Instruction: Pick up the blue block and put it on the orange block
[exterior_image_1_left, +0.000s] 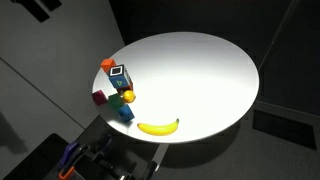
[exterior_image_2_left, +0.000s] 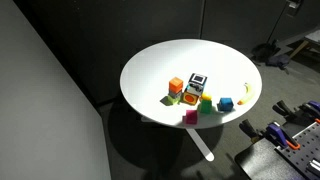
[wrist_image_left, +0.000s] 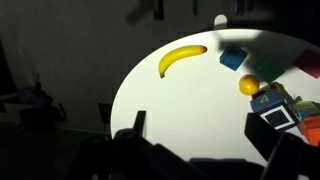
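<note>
Your gripper (wrist_image_left: 200, 135) stands open and empty. In the wrist view the blue block (wrist_image_left: 235, 58) lies ahead and rightward, just beside the banana (wrist_image_left: 182, 58).

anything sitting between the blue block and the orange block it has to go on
Yes. In an exterior view the orange ball and the dark labelled block lie between the blue block and the orange block. Carrying the blue block high should probably clear both.
</note>
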